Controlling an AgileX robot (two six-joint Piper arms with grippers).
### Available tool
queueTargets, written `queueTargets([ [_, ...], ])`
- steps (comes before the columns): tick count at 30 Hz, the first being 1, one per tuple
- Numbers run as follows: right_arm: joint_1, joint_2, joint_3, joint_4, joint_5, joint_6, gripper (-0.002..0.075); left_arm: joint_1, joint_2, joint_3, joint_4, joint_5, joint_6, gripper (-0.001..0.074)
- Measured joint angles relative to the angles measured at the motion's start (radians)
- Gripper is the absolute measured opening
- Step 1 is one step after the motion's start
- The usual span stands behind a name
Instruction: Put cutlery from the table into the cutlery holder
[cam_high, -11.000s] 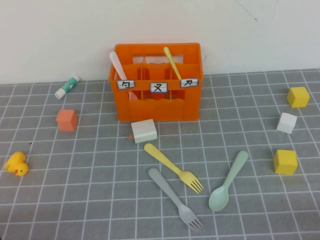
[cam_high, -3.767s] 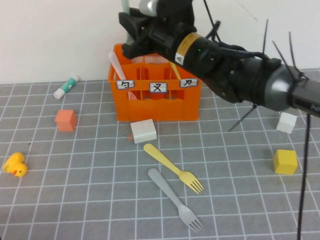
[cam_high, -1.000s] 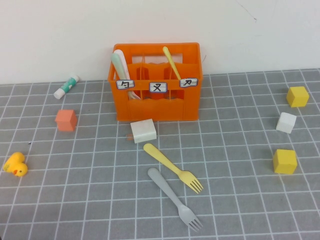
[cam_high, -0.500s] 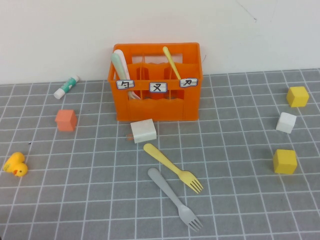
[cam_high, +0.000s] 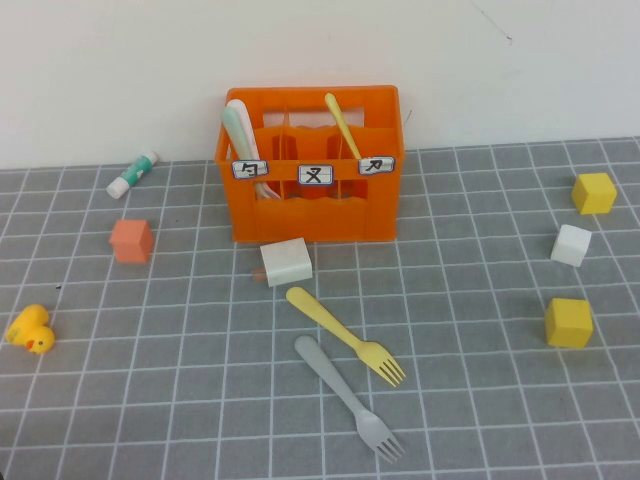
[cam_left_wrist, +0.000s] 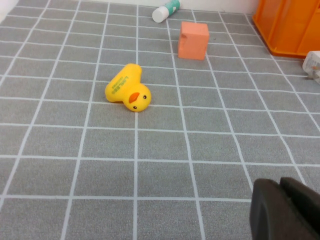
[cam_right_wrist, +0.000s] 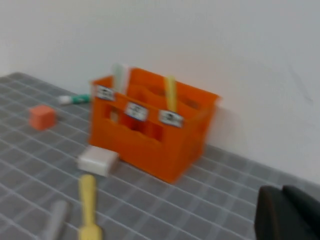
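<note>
The orange cutlery holder (cam_high: 312, 165) stands at the back of the grey grid table (cam_high: 150, 400). The mint-green spoon (cam_high: 238, 135) stands in its left compartment beside a pale utensil; a yellow utensil (cam_high: 343, 124) stands in the right one. A yellow fork (cam_high: 346, 335) and a grey fork (cam_high: 349, 397) lie on the table in front. Neither arm shows in the high view. My left gripper (cam_left_wrist: 286, 210) is shut and empty above the table's left part. My right gripper (cam_right_wrist: 290, 215) is shut and empty, well off to the holder's right (cam_right_wrist: 152, 127).
A white block (cam_high: 287, 261) lies just in front of the holder. A white-and-green tube (cam_high: 134, 173), a salmon cube (cam_high: 132, 240) and a yellow duck (cam_high: 30, 328) are at the left. Two yellow cubes (cam_high: 569, 322) and a white cube (cam_high: 572, 244) are at the right.
The mint-green spoon went from the table into the holder's left compartment. The right arm that reached over the holder has left the high view. Nothing on the table has moved in the last second.
</note>
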Motion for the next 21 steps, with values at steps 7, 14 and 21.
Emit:
queueTargets([
  [7, -0.084, -0.197, -0.009, 0.375, 0.238, -0.575, -0.0001, 0.000, 0.000, 0.000, 0.000, 0.000, 0.000, -0.0001],
  [14, -0.362, -0.407, 0.116, 0.705, 0.273, -0.949, -0.0001, 0.000, 0.000, 0.000, 0.000, 0.000, 0.000, -0.0001],
  [21, -0.559, -0.512, 0.329, 0.984, 0.213, -1.233, -0.0001, 0.000, 0.000, 0.000, 0.000, 0.000, 0.000, -0.0001],
])
